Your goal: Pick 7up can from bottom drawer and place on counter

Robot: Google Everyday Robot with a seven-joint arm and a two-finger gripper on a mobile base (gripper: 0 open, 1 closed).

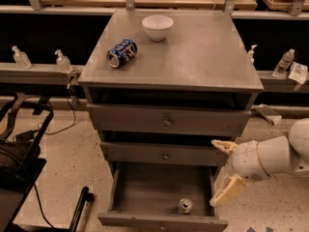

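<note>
The bottom drawer (161, 186) is pulled open at the foot of the grey cabinet. The 7up can (185, 206) stands upright inside it, near the front right, silver top showing. My gripper (225, 170) hangs just right of the drawer's right wall, above and to the right of the can, open, with nothing between its pale fingers (227, 191). The white arm reaches in from the right edge. The counter (193, 52) is the cabinet's flat grey top.
On the counter lie a blue can (121, 52) on its side and a white bowl (157, 27). Two knobbed drawers sit shut above. Small bottles (63, 61) line a ledge on both sides. A black cart (21, 153) stands at the left.
</note>
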